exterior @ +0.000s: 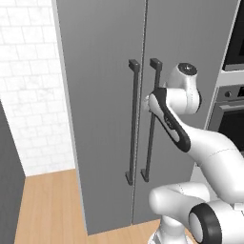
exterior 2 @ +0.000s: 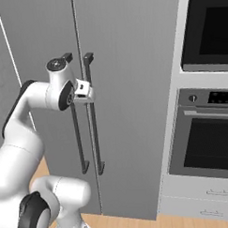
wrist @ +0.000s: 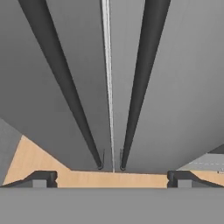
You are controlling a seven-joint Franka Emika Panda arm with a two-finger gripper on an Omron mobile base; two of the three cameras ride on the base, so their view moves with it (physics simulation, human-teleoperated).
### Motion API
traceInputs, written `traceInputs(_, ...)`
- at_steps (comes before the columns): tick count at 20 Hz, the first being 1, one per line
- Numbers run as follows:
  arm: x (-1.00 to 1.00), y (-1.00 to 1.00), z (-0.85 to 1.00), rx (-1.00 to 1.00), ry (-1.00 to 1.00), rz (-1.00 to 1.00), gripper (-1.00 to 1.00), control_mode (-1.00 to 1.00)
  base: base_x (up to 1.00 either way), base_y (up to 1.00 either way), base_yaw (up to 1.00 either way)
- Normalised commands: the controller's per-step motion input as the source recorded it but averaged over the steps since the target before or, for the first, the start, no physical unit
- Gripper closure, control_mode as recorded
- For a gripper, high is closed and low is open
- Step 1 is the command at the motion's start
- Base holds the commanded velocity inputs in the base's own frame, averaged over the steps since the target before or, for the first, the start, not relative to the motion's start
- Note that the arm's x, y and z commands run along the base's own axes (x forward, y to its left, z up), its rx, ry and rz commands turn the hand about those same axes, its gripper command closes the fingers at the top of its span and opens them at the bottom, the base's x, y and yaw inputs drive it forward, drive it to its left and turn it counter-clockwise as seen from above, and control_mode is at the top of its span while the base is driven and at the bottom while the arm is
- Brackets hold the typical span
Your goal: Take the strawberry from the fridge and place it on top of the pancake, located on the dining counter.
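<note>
The fridge (exterior: pixel 105 95) was seen shut, with both grey doors closed and a thin gap between them. Two long dark bars ran down the doors side by side: the left handle (exterior: pixel 132 121) and the right handle (exterior: pixel 151 119). The strawberry could not be seen, and it was judged to be hidden inside, behind the doors. The pancake and the dining surface could not be seen either.

The pincer (wrist: pixel 112 178) was held up high, close to the top part of the handles, and its two dark tips were spread wide apart with nothing between them. In the hand view, both handles and the door gap were seen between the tips. It was likely held this way so that one bar could be gripped and a door pulled open. That step was judged to be the first one, so the task was hardly begun.

To the right of the fridge, a wall oven (exterior 2: pixel 206 130) with black windows was set in pale cabinets. To the left, a wall of white tiles (exterior: pixel 28 86) was seen. The floor (exterior: pixel 47 205) was made of light wood.
</note>
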Motion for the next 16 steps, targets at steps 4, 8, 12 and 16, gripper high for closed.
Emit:
traceInputs(4, 0.69, -0.22, 0.00, 0.01, -0.09, -0.03, -1.00, -1.00, 0.00, 0.00, 0.00)
traceInputs(8, 0.67, -0.17, 0.00, 0.00, -0.01, 0.00, -1.00, -1.00, 0.00, 0.00, 0.00)
traceInputs(12, 0.52, -0.20, 0.00, 0.00, -0.02, 0.00, -1.00, -1.00, 0.00, 0.00, 0.00)
traceInputs(16, 0.46, -0.01, -0.06, 0.00, -0.07, 0.00, -1.00, -1.00, 0.00, 0.00, 0.00)
